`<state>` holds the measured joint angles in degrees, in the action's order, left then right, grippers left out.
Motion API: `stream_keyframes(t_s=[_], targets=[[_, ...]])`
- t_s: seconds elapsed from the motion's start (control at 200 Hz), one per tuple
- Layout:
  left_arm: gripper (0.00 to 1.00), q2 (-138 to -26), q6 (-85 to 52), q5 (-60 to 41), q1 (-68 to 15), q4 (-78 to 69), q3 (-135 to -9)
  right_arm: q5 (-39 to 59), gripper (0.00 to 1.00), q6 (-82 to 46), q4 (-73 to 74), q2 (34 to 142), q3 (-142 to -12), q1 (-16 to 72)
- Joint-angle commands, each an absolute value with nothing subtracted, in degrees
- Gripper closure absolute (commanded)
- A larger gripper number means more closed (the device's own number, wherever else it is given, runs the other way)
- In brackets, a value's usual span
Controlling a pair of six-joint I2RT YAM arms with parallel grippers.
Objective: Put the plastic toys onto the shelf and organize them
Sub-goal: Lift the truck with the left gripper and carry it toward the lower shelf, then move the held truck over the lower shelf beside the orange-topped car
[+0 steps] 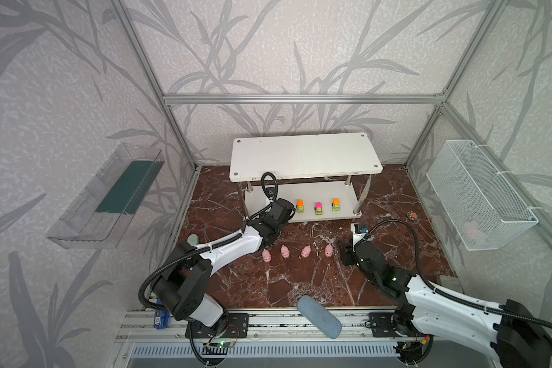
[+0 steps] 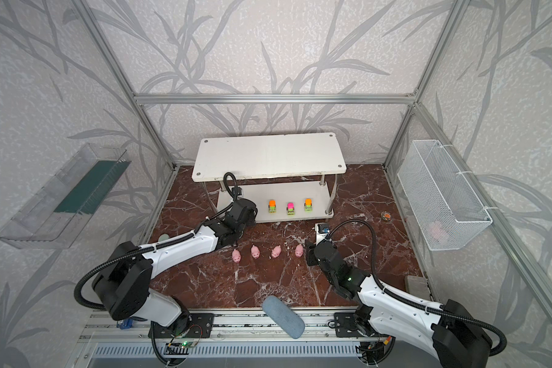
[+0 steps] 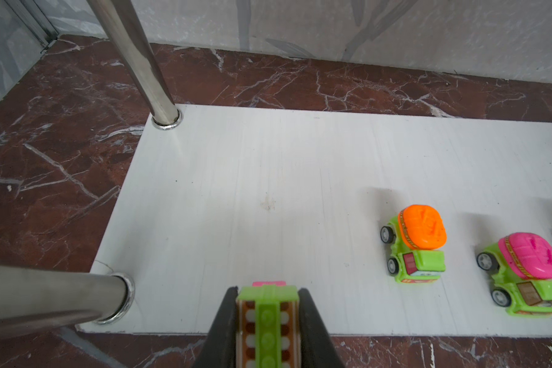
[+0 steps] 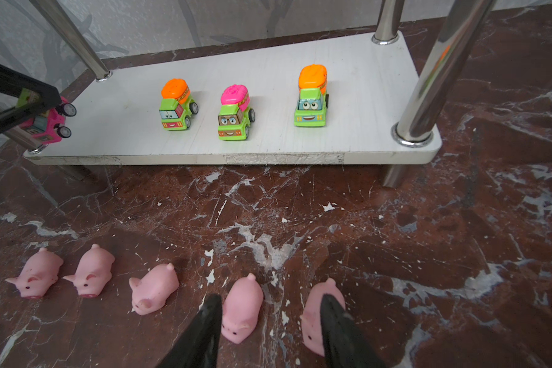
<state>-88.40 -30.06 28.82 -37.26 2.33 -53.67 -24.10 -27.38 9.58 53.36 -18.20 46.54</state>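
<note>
Three neon green plastic trucks (image 4: 228, 114) sit on the white two-tier shelf (image 1: 303, 153), left claw (image 3: 267, 291) grasping a fourth truck (image 3: 267, 321), right claw (image 4: 271, 298) released.

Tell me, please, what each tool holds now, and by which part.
The left tool grips a truck by its two sides. The right tool is open and holds nothing.

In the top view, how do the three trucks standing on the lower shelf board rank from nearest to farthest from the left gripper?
The left gripper holds a fourth truck at the left end of the lower board.
1. The left orange-topped truck, leftmost in the row.
2. The pink-topped truck, in the middle.
3. The right orange-topped truck, at the row's right end.
</note>
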Motion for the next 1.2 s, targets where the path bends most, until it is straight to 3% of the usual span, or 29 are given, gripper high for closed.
stream_keyframes(t_s=[0.0,1.2], targets=[[0.85,-91.0,-27.2,27.9,-36.3,0.1,-55.3,-25.5,0.49,-27.2,10.3,54.1,-19.7,46.2],[0.84,-97.9,-14.9,28.1,-32.8,-13.3,-53.4,-24.2,0.49,-28.7,15.5,61.7,-19.8,45.8]])
